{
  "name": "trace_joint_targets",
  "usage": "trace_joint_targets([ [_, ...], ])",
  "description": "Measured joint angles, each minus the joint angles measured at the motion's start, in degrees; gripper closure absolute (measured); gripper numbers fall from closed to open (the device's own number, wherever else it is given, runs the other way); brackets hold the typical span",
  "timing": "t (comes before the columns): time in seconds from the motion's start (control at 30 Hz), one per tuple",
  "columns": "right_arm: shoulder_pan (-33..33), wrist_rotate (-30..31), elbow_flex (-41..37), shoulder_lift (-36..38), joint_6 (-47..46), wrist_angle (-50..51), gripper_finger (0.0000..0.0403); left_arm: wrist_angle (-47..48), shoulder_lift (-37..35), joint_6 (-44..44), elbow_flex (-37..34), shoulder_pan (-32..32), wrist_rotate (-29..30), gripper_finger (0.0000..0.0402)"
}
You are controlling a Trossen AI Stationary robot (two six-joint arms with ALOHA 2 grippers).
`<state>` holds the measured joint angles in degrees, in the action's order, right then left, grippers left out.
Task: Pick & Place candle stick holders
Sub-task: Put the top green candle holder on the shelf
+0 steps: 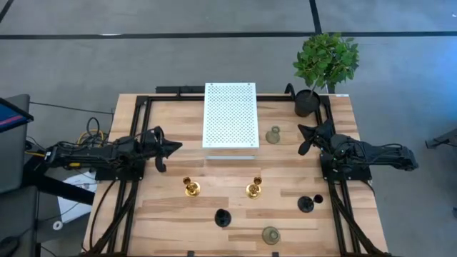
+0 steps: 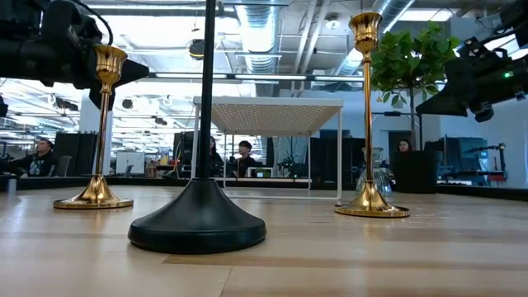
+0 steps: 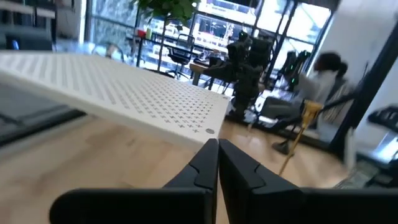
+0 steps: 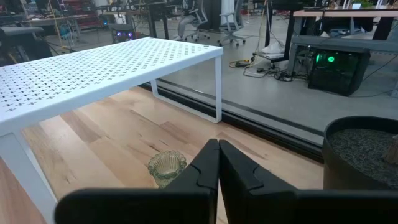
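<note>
Here the white perforated rack (image 1: 230,114) stands at the far middle of the wooden counter (image 1: 164,214) and serves as the landmark. The left tool (image 1: 168,148) hovers just off the rack's left front corner, clenched on nothing, its fingers (image 3: 208,163) pressed together. The right tool (image 1: 307,137) hangs to the rack's right, likewise clenched and empty.

One grey-green candle stick holder (image 1: 273,135) stands just right of the rack's front corner, between the rack and the right tool, close ahead of that tool but apart from it. The two gold holders stand in front of the rack: the left gold holder (image 1: 191,188) below its left front corner, near the left tool though not touching, and the right gold holder (image 1: 253,188) below its right front corner. Farther forward of the rack a black holder (image 1: 223,218) stands near the middle, a second black holder (image 1: 306,203) off to the right, and another grey-green holder (image 1: 270,234) by the counter's near edge. A potted plant (image 1: 323,68) sits right of the rack's far corner.
</note>
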<state>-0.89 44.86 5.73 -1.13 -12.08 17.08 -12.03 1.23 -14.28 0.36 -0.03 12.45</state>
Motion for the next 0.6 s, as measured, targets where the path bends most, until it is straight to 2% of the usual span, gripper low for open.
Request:
trace_joint_targets([
  [0.27, -0.11, 0.03, -0.1, 0.0, -6.16, -4.04, 0.0403, -0.31, 0.01, -8.04, 0.0, 0.02, -0.02, 0.0389],
  [0.47, -0.11, 0.0, -0.1, 0.0, -6.45, -4.24, 0.0403, -1.15, 0.0, -16.33, 0.0, 0.01, -0.04, 0.0389],
  [0.6, -0.11, 0.01, -0.1, 0.0, -6.5, -4.24, 0.0403, -1.36, 0.01, -17.71, 0.0, 0.02, -0.07, 0.0389],
])
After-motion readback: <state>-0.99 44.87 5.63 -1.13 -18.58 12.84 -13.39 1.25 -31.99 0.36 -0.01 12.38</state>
